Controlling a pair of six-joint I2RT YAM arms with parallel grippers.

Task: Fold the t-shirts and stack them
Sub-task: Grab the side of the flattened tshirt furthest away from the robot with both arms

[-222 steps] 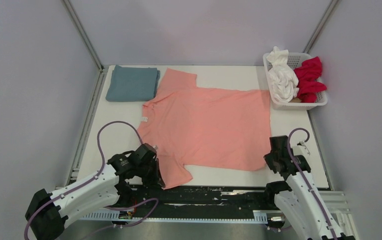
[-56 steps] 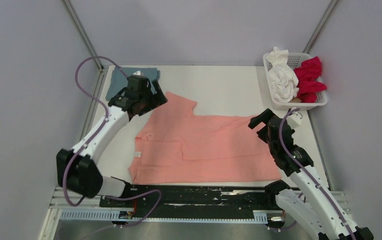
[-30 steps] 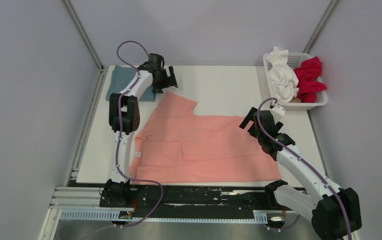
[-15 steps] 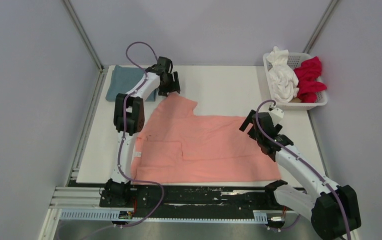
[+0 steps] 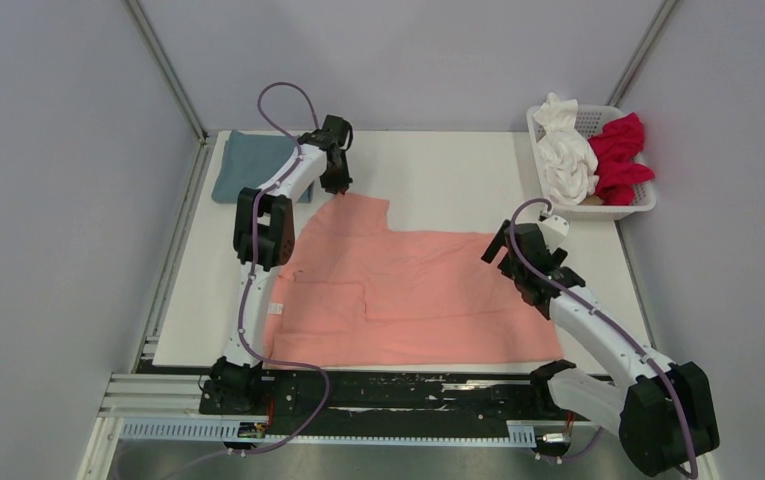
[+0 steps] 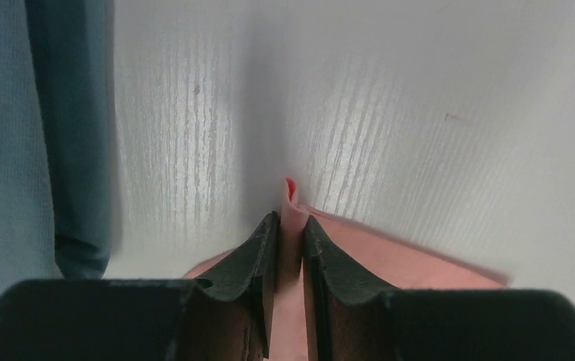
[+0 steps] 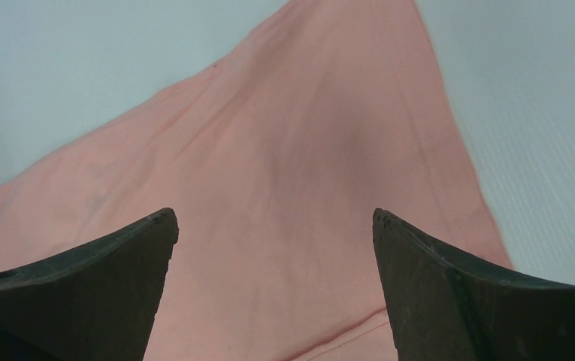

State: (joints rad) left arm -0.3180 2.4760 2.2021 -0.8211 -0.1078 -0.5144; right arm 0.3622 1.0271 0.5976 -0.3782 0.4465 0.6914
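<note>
My left claw (image 6: pixel 290 229) is clenched on only the sleeve tip of the salmon-pink t-shirt (image 5: pixel 418 290), spread on the counter (image 5: pixel 448 165), centre frame. My right claw (image 7: pixel 273 226) is splayed over its upper-right corner, grasping nothing. Risk: thin pinch slips on lift; one-sided pull skews the fold.

The spread t-shirt (image 5: pixel 418 290) is plain salmon pink, the folded t-shirt (image 5: pixel 248 165) dusty blue-grey. The lattice basket (image 5: pixel 603 210) is white; in it, a white tee (image 5: pixel 563 160) and a crimson tee (image 5: pixel 623 150).
</note>
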